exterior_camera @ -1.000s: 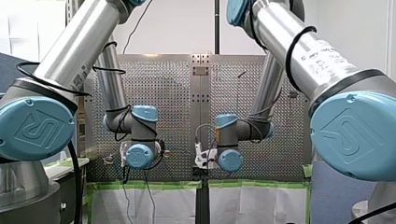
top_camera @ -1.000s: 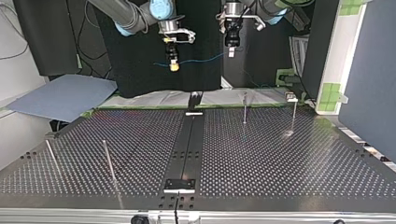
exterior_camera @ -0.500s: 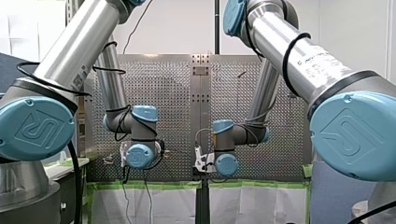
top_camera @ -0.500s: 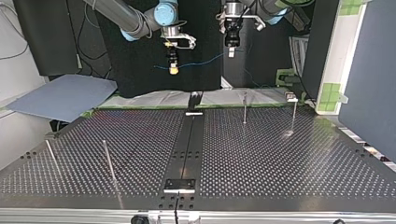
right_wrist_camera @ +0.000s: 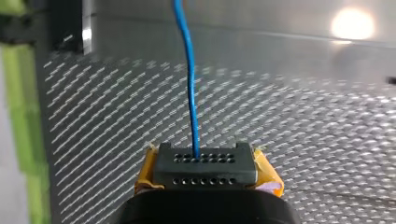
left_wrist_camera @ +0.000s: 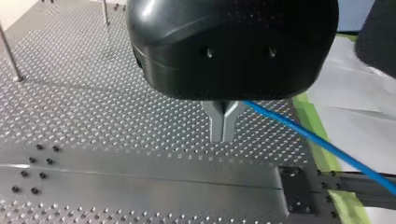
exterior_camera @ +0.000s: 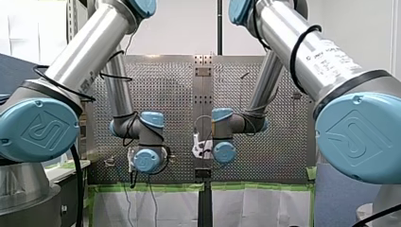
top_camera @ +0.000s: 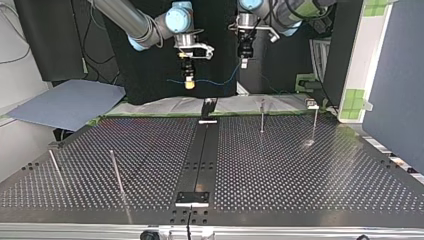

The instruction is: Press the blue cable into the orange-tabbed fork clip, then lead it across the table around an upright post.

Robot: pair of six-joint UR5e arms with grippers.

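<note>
At the top view's left, the right arm's tool [top_camera: 188, 83] clamps the blue cable [top_camera: 212, 82] in yellow pads [right_wrist_camera: 267, 172]. Rightward, the left arm's tool [top_camera: 243, 62] pinches it too, the span hanging in air near the worktop's [top_camera: 300, 175] edge. If the arms spread, the thin cable could slip out.

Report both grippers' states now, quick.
Left gripper: shut on the thin blue cable.
Right gripper, yellow-padded: shut on the same cable.
</note>
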